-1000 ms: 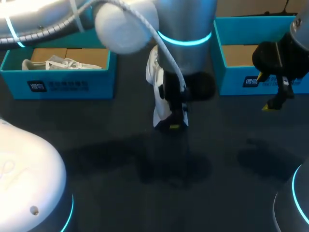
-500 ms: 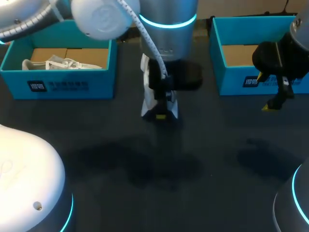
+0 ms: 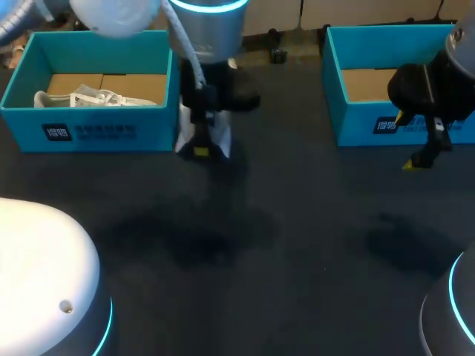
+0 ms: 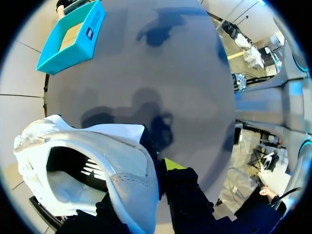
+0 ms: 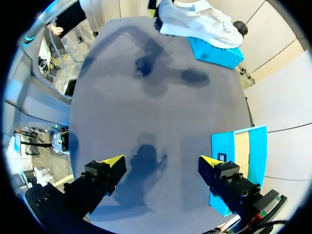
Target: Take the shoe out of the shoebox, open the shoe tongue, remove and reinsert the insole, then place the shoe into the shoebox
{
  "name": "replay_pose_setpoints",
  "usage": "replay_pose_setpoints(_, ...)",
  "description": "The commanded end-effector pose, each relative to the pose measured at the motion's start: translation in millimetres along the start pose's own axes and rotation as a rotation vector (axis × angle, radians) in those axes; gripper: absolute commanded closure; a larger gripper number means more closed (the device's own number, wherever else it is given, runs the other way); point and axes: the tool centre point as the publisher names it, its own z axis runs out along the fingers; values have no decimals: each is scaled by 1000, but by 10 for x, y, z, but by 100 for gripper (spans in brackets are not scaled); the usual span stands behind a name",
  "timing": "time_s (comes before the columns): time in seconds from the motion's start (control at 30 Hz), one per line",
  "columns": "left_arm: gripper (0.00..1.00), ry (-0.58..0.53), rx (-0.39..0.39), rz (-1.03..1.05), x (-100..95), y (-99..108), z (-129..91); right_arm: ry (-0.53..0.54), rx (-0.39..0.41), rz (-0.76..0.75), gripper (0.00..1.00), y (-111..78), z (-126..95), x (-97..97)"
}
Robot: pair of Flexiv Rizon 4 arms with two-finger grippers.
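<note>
The left end effector (image 3: 200, 153) is clamped on the white shoe (image 4: 117, 161), holding it above the tabletop (image 3: 297, 245) at eleven o'clock, just beside the left shoebox (image 3: 89, 133). The right end effector (image 5: 162, 165) hangs at two o'clock, fingers apart, empty. The insole (image 4: 80, 170) sits inside the shoe, so probably only boxing the shoe remains.

- White shoe (image 4: 126, 180), black inside with small white stripes.
- Teal-blue left shoebox (image 3: 148, 130) at the tabletop's far left corner, brown inside, white mark on the front.
- Same teal-blue on the right shoebox (image 3: 356, 130), far right corner.
- Plain dark grey tabletop (image 3: 297, 245).
- Black right gripper (image 5: 161, 162), bright yellow tips.
</note>
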Motion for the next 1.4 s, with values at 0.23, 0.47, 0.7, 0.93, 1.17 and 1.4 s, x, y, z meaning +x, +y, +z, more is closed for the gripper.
replay_pose_setpoints(0.23,100,-7,64,27,-491,893,36,2,4,1,0,12,14,-14)
replay_pose_setpoints(0.47,100,-13,58,-50,-921,1480,107,2,4,1,0,12,14,-14)
replay_pose_setpoints(0.7,100,-15,54,-149,-1258,2042,148,2,4,1,0,12,14,-14)
replay_pose_setpoints(0.93,100,-7,41,-195,-1497,2464,198,2,4,1,0,12,14,-14)
replay_pose_setpoints(1.17,100,8,12,-118,-1691,2835,270,2,4,1,0,12,14,-14)
replay_pose_setpoints(1.4,100,-13,-13,-111,-1960,3174,321,2,4,1,0,12,14,-14)
